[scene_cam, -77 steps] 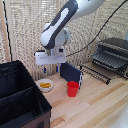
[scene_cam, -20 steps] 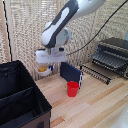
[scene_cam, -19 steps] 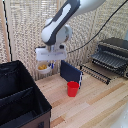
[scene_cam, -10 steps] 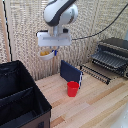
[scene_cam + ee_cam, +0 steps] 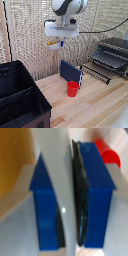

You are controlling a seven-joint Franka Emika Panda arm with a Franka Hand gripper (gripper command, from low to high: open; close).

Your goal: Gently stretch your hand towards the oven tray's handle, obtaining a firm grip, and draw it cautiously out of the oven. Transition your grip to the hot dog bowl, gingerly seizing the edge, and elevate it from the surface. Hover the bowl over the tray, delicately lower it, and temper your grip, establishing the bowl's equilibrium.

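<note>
You have the hot dog bowl (image 5: 52, 45) lifted high off the wooden table (image 5: 100, 102), hanging in the air toward the exterior view's left of the scene's middle, with its yellow-orange food showing at the rim. The gripper (image 5: 59, 43) holds it by the edge on its right side; in the wrist view the blue pads (image 5: 95, 193) are closed on the bowl's thin rim, the yellow food lying off to one side. Below and to the right of the bowl, the upright dark blue panel (image 5: 71, 73) stands on the table, and the red cup (image 5: 73, 89) sits just in front of it, nearer to you. The oven tray (image 5: 98, 73) is drawn out, stretching from the open oven (image 5: 113, 53) at the far right toward the panel. At the near left stands a black bin (image 5: 20, 100), well apart from the bowl.
</note>
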